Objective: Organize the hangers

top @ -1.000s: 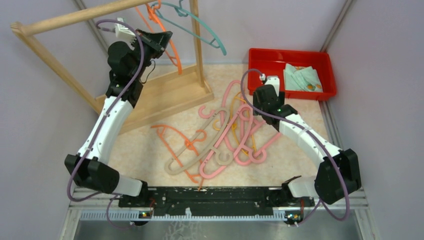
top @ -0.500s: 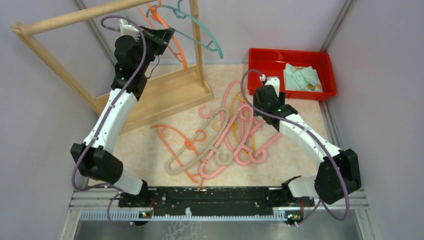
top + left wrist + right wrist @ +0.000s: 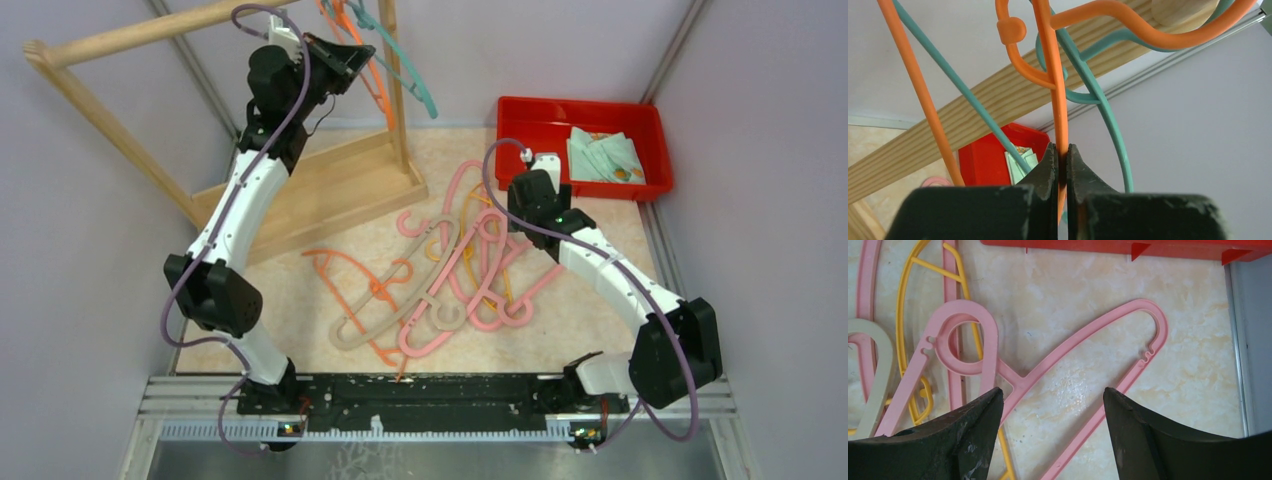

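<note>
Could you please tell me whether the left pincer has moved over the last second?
Yes. The left pincer, shut on the orange hanger, has shifted up and rightward in the top view, closing on the wooden rack's upright post.

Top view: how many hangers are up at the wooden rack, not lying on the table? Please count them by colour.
Orange hanger: 1
Teal hanger: 1
Total: 2
</note>
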{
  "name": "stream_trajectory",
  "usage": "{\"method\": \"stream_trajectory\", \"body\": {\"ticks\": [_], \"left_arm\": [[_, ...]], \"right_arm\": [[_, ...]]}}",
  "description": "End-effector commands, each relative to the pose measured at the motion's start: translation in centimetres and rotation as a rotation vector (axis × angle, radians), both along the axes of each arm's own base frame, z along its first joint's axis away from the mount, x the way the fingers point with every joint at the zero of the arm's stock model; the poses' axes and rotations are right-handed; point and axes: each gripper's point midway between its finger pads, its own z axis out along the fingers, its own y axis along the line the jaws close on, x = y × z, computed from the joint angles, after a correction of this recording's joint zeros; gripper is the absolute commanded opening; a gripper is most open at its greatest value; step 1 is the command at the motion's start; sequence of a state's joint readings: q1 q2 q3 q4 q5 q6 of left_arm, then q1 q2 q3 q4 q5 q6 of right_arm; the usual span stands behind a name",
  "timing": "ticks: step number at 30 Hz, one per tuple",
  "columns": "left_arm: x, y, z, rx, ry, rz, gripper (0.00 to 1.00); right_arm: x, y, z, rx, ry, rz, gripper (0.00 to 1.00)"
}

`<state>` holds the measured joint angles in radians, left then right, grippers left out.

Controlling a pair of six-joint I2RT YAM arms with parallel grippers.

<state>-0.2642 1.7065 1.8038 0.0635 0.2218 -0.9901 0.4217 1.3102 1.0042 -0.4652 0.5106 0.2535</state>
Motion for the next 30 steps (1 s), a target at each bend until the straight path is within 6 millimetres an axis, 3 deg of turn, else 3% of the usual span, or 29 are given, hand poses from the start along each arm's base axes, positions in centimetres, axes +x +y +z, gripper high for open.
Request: {"method": "stream_trajectory", "body": {"ticks": [1, 5, 13, 19, 25, 28, 30], "left_arm": [[0.3, -1.5, -3.1, 0.043, 0.096, -0.082, 0.08], [-0.6, -1.1, -2.7, 0.070, 0.062, -0.078, 0.22], [-3.3, 0.1, 0.0, 0.185, -0.086, -0.045, 0.75], [-5.9, 1.2, 1.0, 0.246, -0.160, -0.022, 0.98], [-9.1, 2.1, 2.3, 0.303, -0.241, -0.019, 1.00], [-10.8, 2.4, 1.6, 0.347, -0.252, -0.033, 1.00], [-11.8, 2.3, 0.0, 0.385, -0.239, -0.062, 1.00]], "right_arm": [[1.0, -0.2, 2.1, 0.015, -0.061, -0.015, 0.74], [0.9, -0.2, 1.9, 0.015, -0.059, -0.015, 0.76], [1.0, 0.2, 1.9, 0.034, -0.064, -0.004, 0.80], [0.8, 0.3, 1.9, 0.040, -0.065, 0.002, 0.81], [0.6, 0.3, 1.7, 0.047, -0.061, 0.007, 0.81], [0.6, 0.4, 1.8, 0.050, -0.062, 0.009, 0.81], [0.6, 0.3, 1.7, 0.049, -0.059, 0.007, 0.82]]}}
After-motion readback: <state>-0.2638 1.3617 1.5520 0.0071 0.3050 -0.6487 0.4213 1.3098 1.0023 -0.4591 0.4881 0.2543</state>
